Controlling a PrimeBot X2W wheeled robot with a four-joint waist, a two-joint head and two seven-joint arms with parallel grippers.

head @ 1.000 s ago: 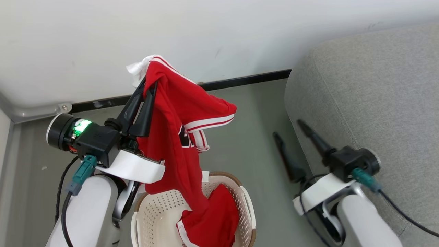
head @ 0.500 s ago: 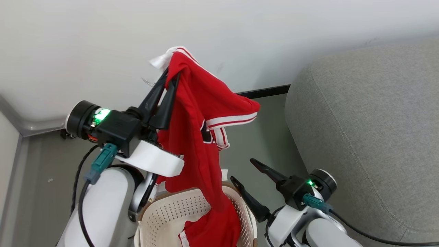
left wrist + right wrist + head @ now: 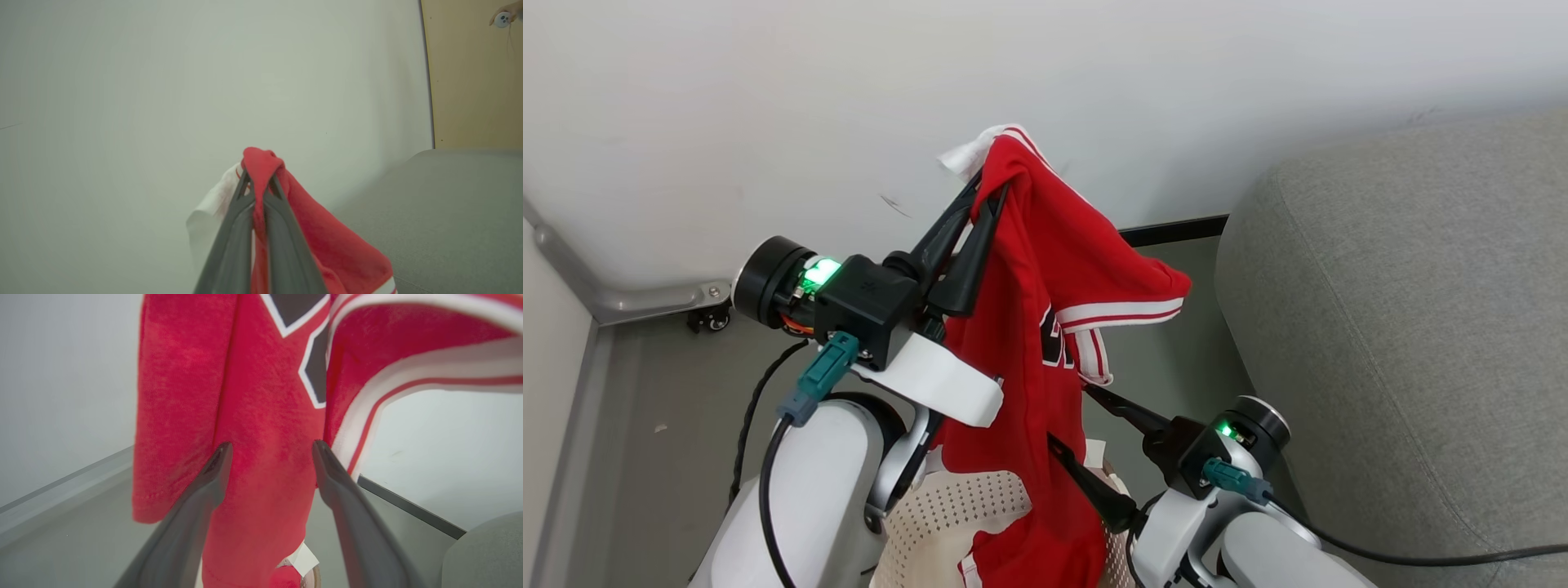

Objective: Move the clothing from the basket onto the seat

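Moved: right gripper (image 3: 1068,415) was well apart from the cloth, by the sofa cushion (image 3: 1405,327); it has now come across to the hanging red jersey (image 3: 1045,269). The left gripper (image 3: 990,184) holds the same bunch as before.
Left pincer: fingers together, clamped on a bunched fold at the top of the jersey, white lining poking out beside the tips.
Right pincer: fingers apart, one on each side of a hanging fold below the black lettering; I cannot tell whether the tips touch the cloth.
Clothing: jersey hangs from the left gripper above the laundry basket (image 3: 947,506), with its lower end trailing down into it. Whether the red cloth at the bottom is that tail or a second garment, I cannot tell.
Done: garment picked up and mostly lifted clear.
Left to do: nothing lies on the cushion yet; the carry across and the release remain, likely more than half the work.
Edges: basket rim lies under the trailing hem and could snag it; the cushion's rounded corner is near the right arm.
Open room: bare floor (image 3: 670,392) lies to the left and the wall (image 3: 1094,82) close behind; the cushion top is broad and unoccupied.
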